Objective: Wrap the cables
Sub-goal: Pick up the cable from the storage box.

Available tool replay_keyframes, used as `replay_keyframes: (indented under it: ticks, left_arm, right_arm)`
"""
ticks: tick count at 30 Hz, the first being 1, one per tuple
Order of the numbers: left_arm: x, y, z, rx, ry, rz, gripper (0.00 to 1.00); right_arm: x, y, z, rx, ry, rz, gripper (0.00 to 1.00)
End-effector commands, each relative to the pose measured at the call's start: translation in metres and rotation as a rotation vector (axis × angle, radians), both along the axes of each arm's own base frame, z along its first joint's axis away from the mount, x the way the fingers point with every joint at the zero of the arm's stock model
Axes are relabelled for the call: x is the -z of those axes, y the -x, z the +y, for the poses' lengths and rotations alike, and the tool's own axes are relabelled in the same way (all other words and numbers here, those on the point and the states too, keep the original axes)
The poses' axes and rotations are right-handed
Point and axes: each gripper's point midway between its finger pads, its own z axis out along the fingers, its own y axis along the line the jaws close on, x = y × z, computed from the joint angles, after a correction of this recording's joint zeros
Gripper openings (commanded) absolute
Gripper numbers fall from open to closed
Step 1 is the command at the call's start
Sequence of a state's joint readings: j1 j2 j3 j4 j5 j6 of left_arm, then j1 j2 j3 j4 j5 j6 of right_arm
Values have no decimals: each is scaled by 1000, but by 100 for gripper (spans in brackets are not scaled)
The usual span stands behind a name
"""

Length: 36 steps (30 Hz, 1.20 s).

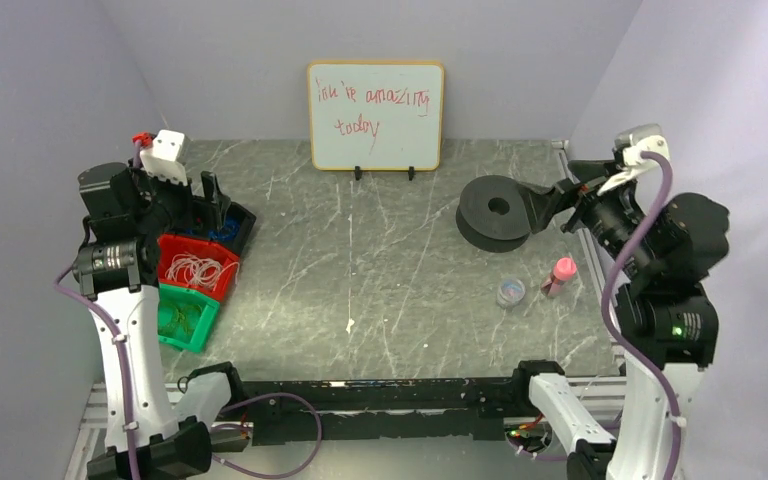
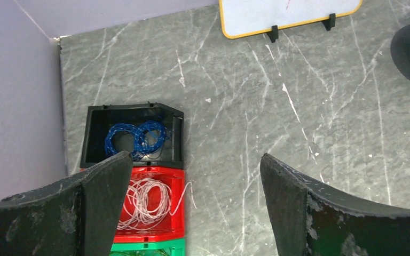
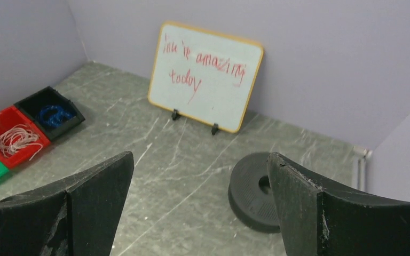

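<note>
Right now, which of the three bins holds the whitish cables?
The red bin holds the cables, between the black bin with blue wire and the green bin.

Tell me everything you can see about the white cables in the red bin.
The cables are very thin, whitish wires, limp and gathered in loose overlapping loops. They lie inside the red bin, the middle of three in a row, between a black bin holding blue wire and a green bin. One strand end trails out over the red bin's wall. Only the bin touches them; the left gripper is open and clear of them.
</note>
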State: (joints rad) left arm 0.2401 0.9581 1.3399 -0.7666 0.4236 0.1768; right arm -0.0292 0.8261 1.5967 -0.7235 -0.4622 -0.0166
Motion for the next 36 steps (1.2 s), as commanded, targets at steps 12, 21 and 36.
replay_keyframes:
  ticks: [12,21,36]
  left_arm:
    - [21,-15,-11,130,79,51,94]
    - [32,-17,-10,149,67,93,94]
    - [109,-16,0,162,-14,350,94]
  right_arm:
    - [78,-43,21,-176,94,97,99]
    - [104,-59,22,-177,86,142,99]
    - [132,-69,30,-186,93,168,99]
